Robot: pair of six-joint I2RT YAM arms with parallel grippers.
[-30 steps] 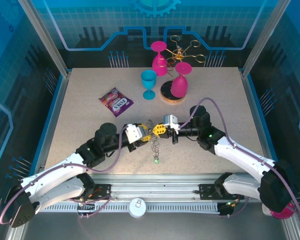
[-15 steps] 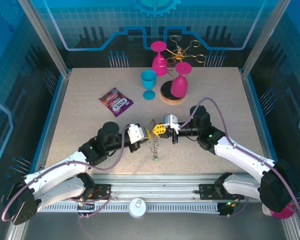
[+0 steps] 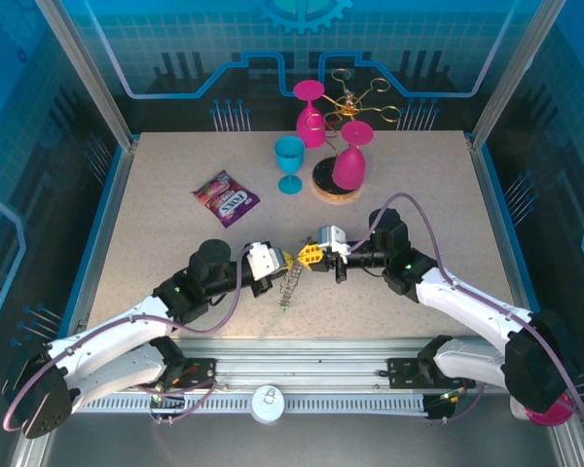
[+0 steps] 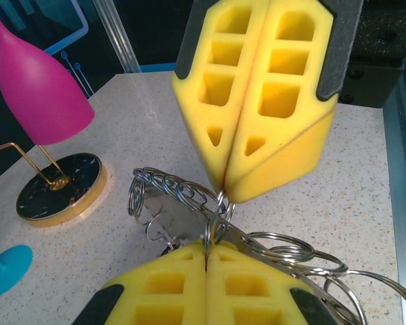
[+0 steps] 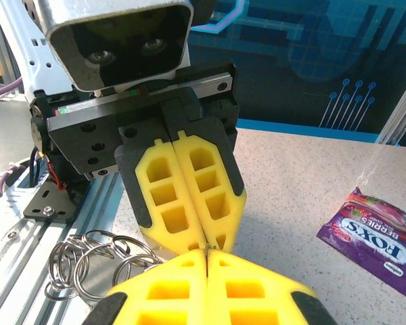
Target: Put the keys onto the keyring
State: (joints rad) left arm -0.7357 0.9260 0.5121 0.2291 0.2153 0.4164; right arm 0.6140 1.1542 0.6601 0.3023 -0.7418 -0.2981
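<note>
Near the middle of the frame in the top view, the left claw [image 3: 280,260] and the right claw [image 3: 305,255] meet tip to tip above the speckled beige bench [image 3: 165,253]. Both have blocky yellow foam pads moulded with square hollows, backed by black shells.

From the left wrist, the left claw [image 4: 206,265] rises from the bottom edge with its pads pressed flat together. The right claw [image 4: 224,191] comes down from the top, also pressed together into a wedge point. The keyring [image 4: 189,203] sits between the two points. It is a cluster of thin, shiny silver wire loops linked like a chain, and wire runs into the seam of each claw, so both are clamped on it. More loops fan out toward the lower right. A flat bright metal piece lies among the loops, but I cannot tell whether it is a key.

In the top view the keyring [image 3: 289,284] trails as a short strand below the meeting point. From the right wrist, its loops [image 5: 95,261] bunch at the lower left.

A glossy purple candy packet [image 3: 226,197] lies in the upper left part of the bench. Upper centre stand a blue goblet [image 3: 290,161] and two smooth pink goblets [image 3: 350,163] by a gold wire stand [image 3: 360,97].
</note>
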